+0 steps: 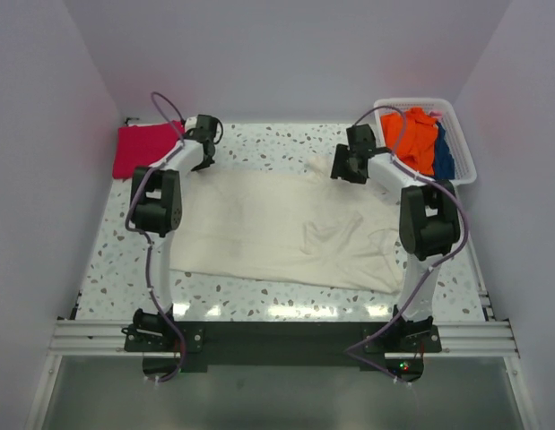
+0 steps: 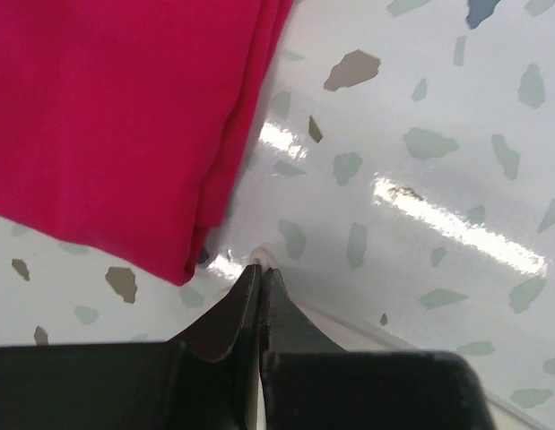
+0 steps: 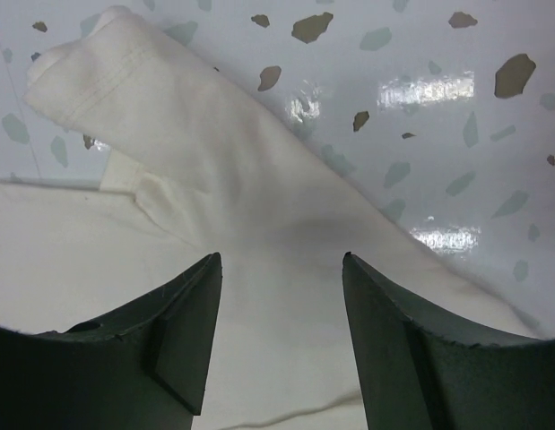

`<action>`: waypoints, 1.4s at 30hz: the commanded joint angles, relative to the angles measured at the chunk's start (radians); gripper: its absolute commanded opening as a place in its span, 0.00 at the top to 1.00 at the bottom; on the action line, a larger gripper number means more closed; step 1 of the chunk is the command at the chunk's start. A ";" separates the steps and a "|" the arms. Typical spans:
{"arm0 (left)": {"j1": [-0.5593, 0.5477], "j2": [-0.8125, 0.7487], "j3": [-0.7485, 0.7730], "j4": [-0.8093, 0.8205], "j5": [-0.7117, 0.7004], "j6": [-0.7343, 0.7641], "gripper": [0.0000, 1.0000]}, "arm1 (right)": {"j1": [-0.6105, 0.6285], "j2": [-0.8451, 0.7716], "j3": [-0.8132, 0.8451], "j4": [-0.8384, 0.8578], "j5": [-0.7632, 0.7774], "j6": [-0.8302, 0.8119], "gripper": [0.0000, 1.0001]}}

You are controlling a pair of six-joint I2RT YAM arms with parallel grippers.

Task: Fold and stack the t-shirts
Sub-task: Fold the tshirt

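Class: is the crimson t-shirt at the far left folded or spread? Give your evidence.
Folded: the crimson t-shirt forms a compact rectangle, with layered edges showing in the left wrist view.

large t-shirt (image 1: 277, 228): table (image 1: 259, 300) centre | folded t-shirt (image 1: 143, 148): far-left | basket (image 1: 464, 148): far-right

The spread cream-white t-shirt (image 1: 277, 233) is plain, and so is the crimson-pink t-shirt (image 1: 143, 148) at far left. The surface (image 1: 277, 143) is glossy white, speckled with grey-green and brown flecks. At far right, a white basket (image 1: 463, 157) holds orange cloth (image 1: 411, 134) and blue cloth (image 1: 445, 157). The left arm (image 1: 156, 202) and right arm (image 1: 429, 224) are white and black, with purple cables (image 1: 151, 269). The left gripper (image 2: 261, 269) and right gripper (image 3: 281, 260) are black.
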 commanded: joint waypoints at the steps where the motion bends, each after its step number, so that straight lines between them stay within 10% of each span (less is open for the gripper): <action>1: 0.021 -0.088 -0.062 -0.003 -0.037 -0.002 1.00 | -0.001 0.057 0.105 -0.001 0.030 -0.047 0.40; 34: 0.033 -0.116 -0.136 0.072 0.071 -0.005 1.00 | -0.005 0.294 0.268 -0.007 -0.016 -0.107 0.56; 42: 0.041 -0.132 -0.166 0.120 0.114 -0.013 1.00 | -0.010 0.295 0.265 -0.014 -0.040 -0.074 0.80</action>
